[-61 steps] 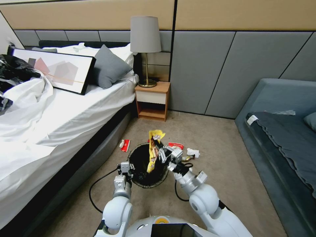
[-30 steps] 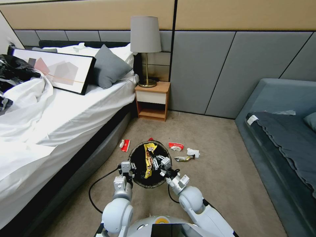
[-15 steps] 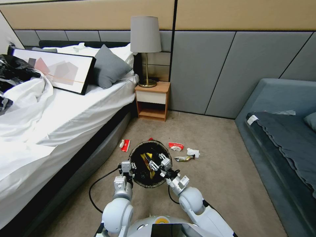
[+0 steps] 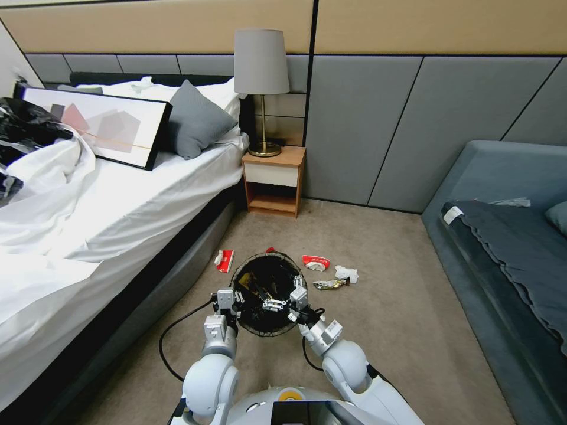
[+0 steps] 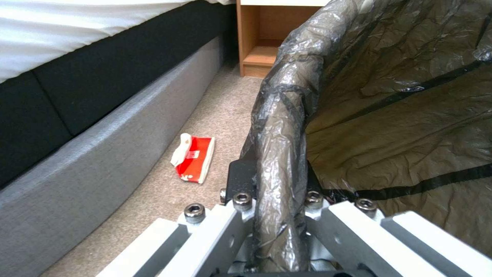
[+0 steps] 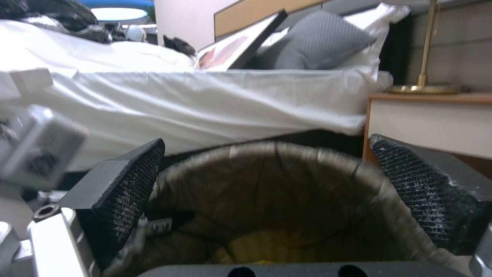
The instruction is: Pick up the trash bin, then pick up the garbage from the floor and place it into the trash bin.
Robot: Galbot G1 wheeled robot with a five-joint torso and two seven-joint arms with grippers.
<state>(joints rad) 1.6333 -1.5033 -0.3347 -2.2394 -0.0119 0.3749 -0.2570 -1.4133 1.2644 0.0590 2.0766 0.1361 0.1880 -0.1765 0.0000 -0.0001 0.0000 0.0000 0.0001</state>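
Wrapper (image 4: 258, 287) dropped – right fingers (image 6: 134, 181) spread above trash bin (image 4: 243, 314)

the trash bin (image 4: 267, 295) was held up by its rim in the left gripper before the robot, bed (image 4: 88, 200) to its left, nightstand (image 4: 274, 180) behind it. one packet (image 4: 225, 260) lay left of it, more litter (image 4: 331, 274) to its right.

The trash bin (image 4: 267, 295) is lined with a glossy dark brown-black bag; something yellow (image 6: 266, 246) lies at its bottom. On the beige carpet (image 4: 378, 330), the garbage is a red-and-white packet (image 4: 225, 260), another red-and-white packet (image 4: 316, 262), a white crumpled scrap (image 4: 346, 273) and a dark gold wrapper (image 4: 329, 284). The end effector pads (image 6: 130, 184) are black with a fine grid texture.
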